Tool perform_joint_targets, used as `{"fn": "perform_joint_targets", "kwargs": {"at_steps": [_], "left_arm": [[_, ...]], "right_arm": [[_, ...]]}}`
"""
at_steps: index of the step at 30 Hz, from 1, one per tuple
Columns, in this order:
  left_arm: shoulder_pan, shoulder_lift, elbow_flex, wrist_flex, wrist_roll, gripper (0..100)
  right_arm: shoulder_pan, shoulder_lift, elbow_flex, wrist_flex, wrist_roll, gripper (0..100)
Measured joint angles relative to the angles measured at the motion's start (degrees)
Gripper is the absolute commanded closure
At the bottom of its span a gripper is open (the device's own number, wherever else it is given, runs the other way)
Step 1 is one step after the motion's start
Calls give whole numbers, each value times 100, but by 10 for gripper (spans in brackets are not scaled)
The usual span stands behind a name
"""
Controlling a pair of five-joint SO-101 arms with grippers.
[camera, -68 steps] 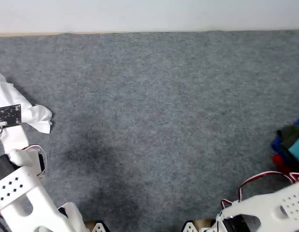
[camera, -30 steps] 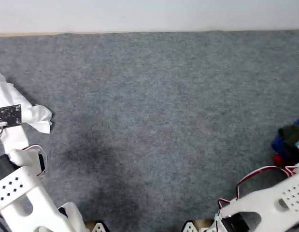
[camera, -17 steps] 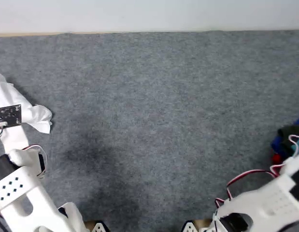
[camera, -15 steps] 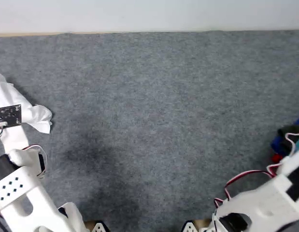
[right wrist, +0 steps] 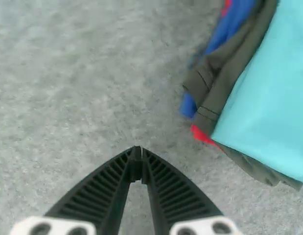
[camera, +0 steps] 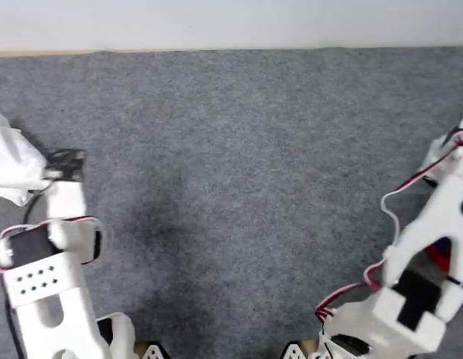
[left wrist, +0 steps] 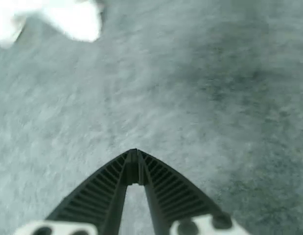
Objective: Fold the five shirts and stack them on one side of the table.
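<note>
My left claw [left wrist: 134, 156] is pinched closed on nothing, over the grey table [camera: 246, 149]. The crumpled white shirt [camera: 14, 164] lies at nine o'clock. My right claw [right wrist: 137, 152], also closed, is beside the folded stack [right wrist: 259, 83] at three o'clock.

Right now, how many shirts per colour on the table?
white shirt: 1
turquoise shirt: 1
olive shirt: 1
blue shirt: 1
red shirt: 1
Total: 5
</note>
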Motion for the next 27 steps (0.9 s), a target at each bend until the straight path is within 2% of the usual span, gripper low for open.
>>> {"fn": "perform_joint_targets", "kwargs": {"at_steps": [6,14,20,27], "left_arm": [[642,0,659,-809,0,996],[703,0,1837,-2066,0,996],[703,0,2004,-2409,0,996],[703,0,2004,-2646,0,997]], "right_arm": [[-211,-738,158,26,0,990],[-580,-2637,2110,26,0,990],[-782,-3930,3640,-176,-35,990],[-782,-4756,5345,-844,-35,990]]}}
